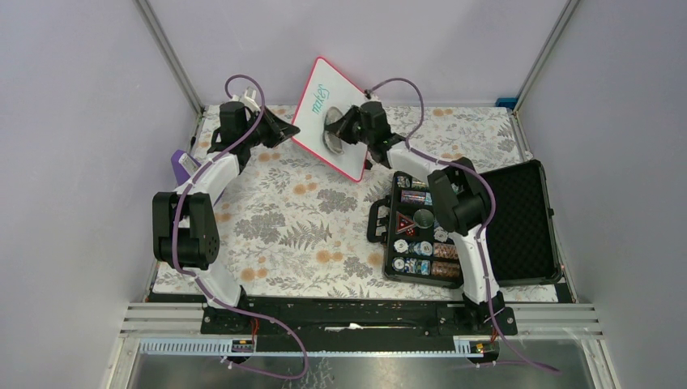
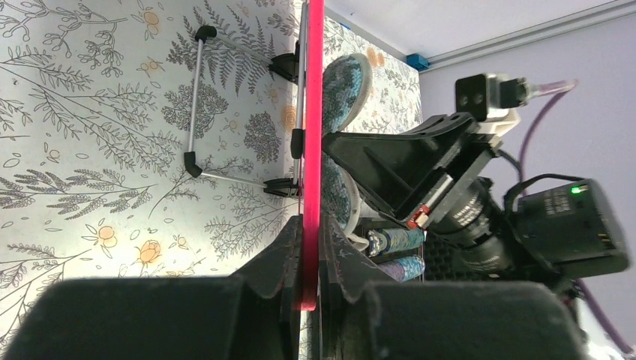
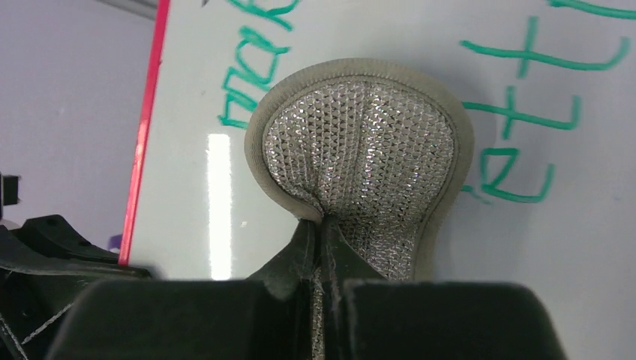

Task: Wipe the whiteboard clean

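The whiteboard (image 1: 340, 97) with a red rim is held tilted above the far part of the table, green handwriting on its face. My left gripper (image 1: 285, 130) is shut on its left edge; in the left wrist view the red rim (image 2: 312, 150) runs edge-on between the fingers of that gripper (image 2: 309, 259). My right gripper (image 1: 339, 130) is shut on a round grey mesh pad (image 1: 334, 138) that lies against the board's face. In the right wrist view the pad (image 3: 367, 169) covers the board (image 3: 525, 255) between green letters (image 3: 525, 112), pinched by the gripper (image 3: 324, 232).
An open black case (image 1: 518, 219) with poker chips (image 1: 417, 243) lies on the right of the flowered tablecloth (image 1: 300, 219). A purple object (image 1: 178, 166) sits at the left edge. The board's wire stand (image 2: 196, 97) with black feet shows behind it.
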